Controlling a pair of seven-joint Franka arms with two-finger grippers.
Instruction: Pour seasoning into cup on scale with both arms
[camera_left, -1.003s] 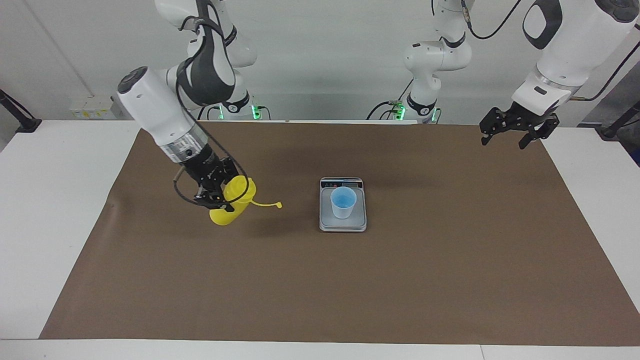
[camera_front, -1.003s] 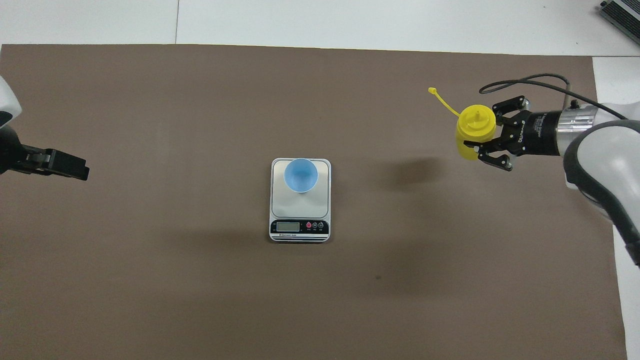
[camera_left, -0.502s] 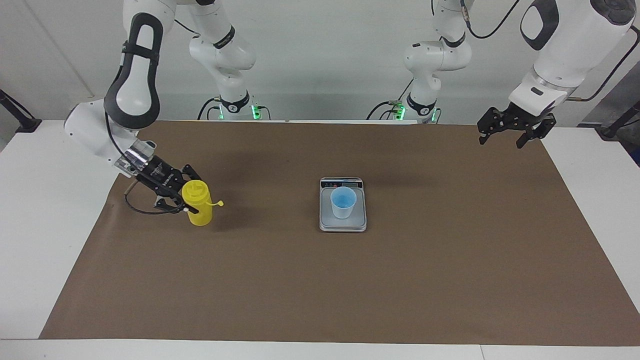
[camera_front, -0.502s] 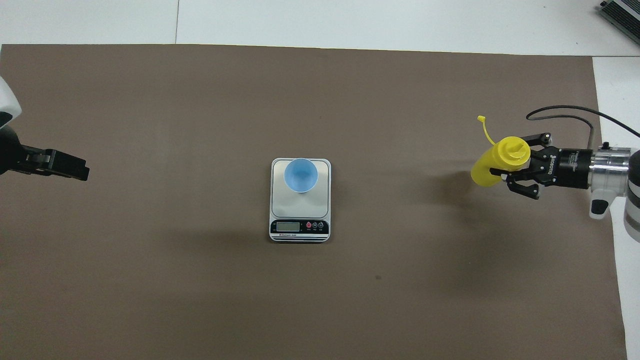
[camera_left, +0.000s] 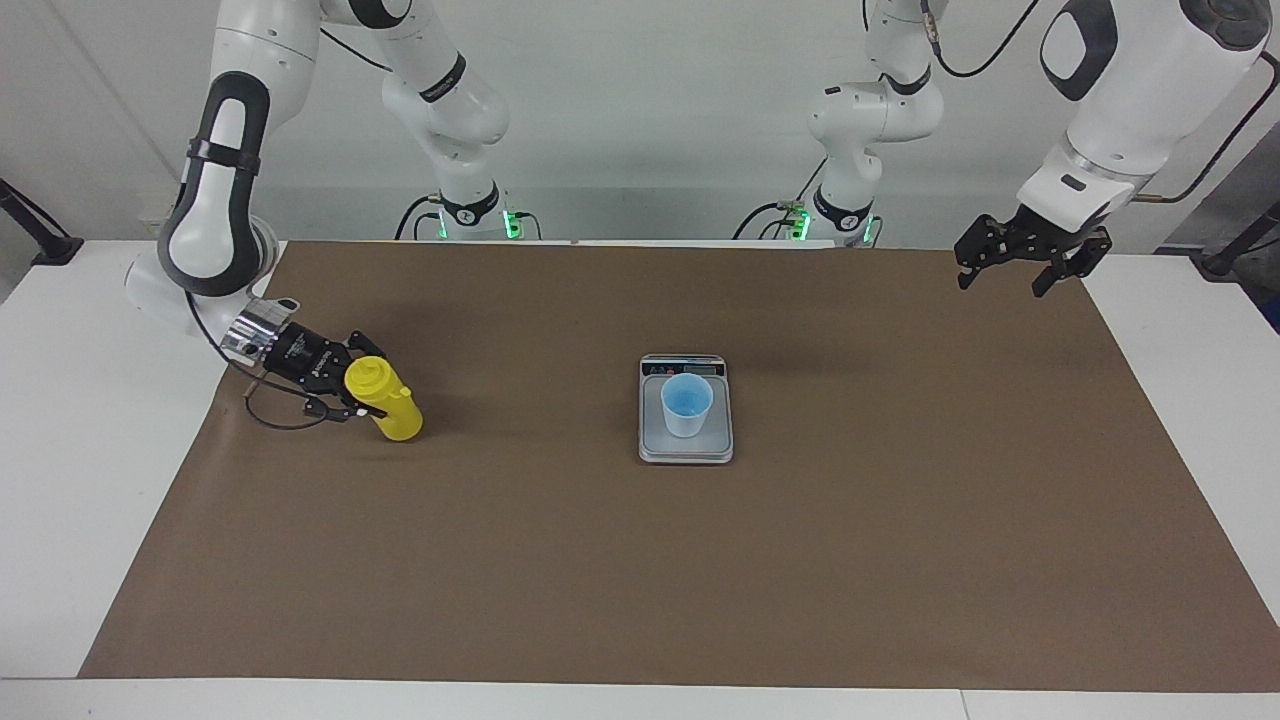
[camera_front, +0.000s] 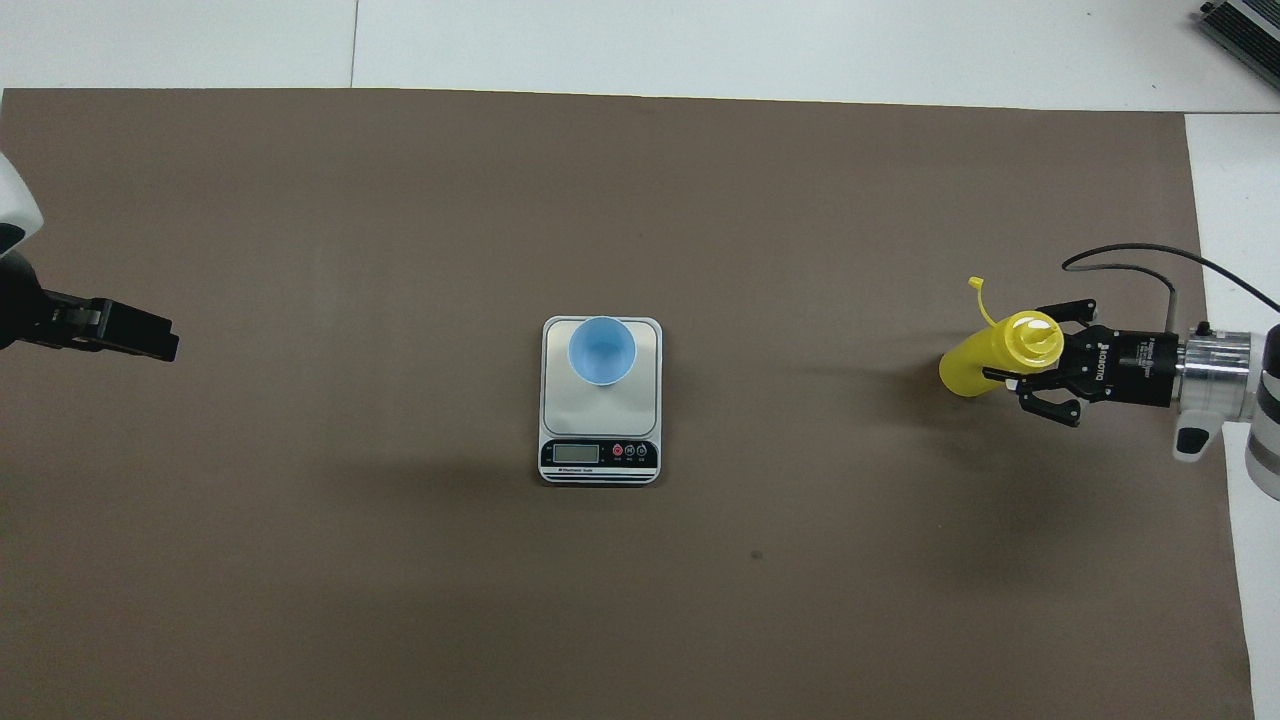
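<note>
Seasoning (camera_left: 385, 405) is back on the brown mat (camera_left: 640, 580) now, at the right arm's end of the table and well apart from the scale (camera_left: 686, 450). A second ago the right gripper (camera_left: 365, 392) had it up in the air, tipped over and a little closer to the scale. Half a second ago it was already coming down near where it is now. So it's been carried away from the cup, not toward it.

The right gripper looks clamped around the top of the seasoning, which leans a little toward it with its base on the mat. The little cap (camera_front: 975, 285) hangs off on its tether, so the nozzle is uncovered.

Mid-table, the cup (camera_left: 687, 405) stands upright on the scale's plate, same spot as before. Can't tell whether anything has landed in it, and the display is too small to read.

At the other end, the left gripper (camera_left: 1003, 285) hangs over the mat's edge with its fingers apart, holding nothing. It has barely moved in the last second and is just waiting.

My read: this is either a put-down after a pour or a re-grip before one. With the seasoning this far from the cup, nothing is being poured right now. If a pour is still owed, the seasoning needs lifting and carrying back over the cup.
</note>
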